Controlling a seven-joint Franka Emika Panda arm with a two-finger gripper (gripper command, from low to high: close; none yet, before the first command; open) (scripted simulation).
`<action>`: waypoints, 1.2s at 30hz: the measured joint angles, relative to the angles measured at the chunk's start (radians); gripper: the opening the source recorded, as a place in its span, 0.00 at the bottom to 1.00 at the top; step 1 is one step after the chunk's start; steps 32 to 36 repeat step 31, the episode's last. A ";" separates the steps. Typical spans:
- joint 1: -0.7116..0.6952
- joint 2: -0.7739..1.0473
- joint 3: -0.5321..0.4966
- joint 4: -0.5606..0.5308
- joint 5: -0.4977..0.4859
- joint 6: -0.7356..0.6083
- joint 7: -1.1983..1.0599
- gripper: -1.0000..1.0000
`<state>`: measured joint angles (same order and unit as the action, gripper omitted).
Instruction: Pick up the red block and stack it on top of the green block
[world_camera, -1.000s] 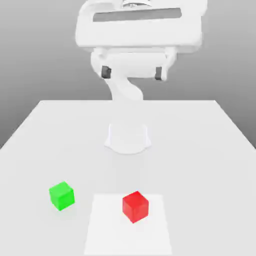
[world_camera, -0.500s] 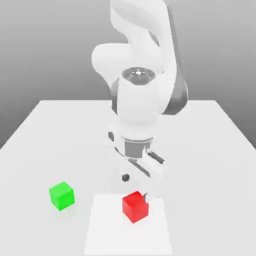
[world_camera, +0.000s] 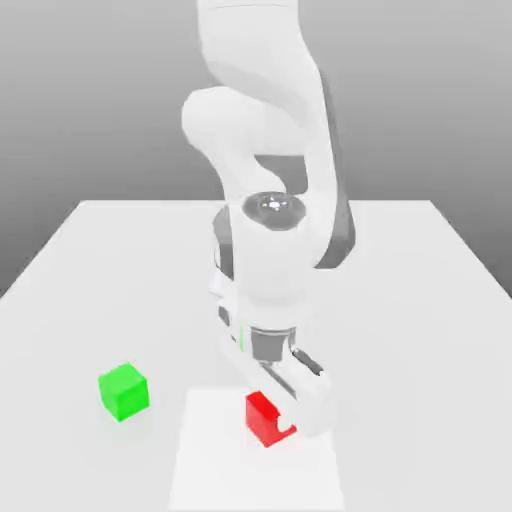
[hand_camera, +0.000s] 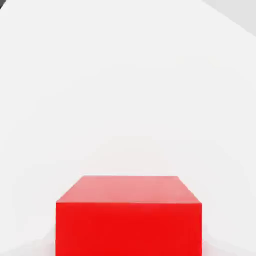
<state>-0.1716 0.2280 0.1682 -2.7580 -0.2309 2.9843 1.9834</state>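
Jaws down at the red block (world_camera: 262, 417), not yet pinching it; hand body covers the block's top and the side toward the exterior view's right, fingers themselves hidden. Gripper (world_camera: 278, 408) points downward, slightly tilted, with the white arm (world_camera: 268, 150) rising behind it and curving up out of frame.

Red block sitting on the table (world_camera: 420, 300), on a paler rectangular patch (world_camera: 210, 460) of the surface near the front edge. Visible part of the block: face toward the exterior view's left and a lower corner. In the hand view, red block (hand_camera: 129, 215) seen close up, top face and one side face showing, resting flat on white surface.

Green block (world_camera: 123, 390) on the table toward the exterior view's left of the red block, well apart from it, outside the paler patch, upright and untouched. Nothing stacked on it.

Table white, plain grey backdrop behind. Soft shadow under the green block.
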 joint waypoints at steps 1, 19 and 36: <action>-0.014 -0.020 0.019 -0.003 0.020 -0.015 -0.014 0.00; -0.294 -0.348 -0.119 -0.057 0.228 -0.290 0.008 0.00; -0.367 -0.159 -0.168 -0.051 0.226 -0.104 0.057 1.00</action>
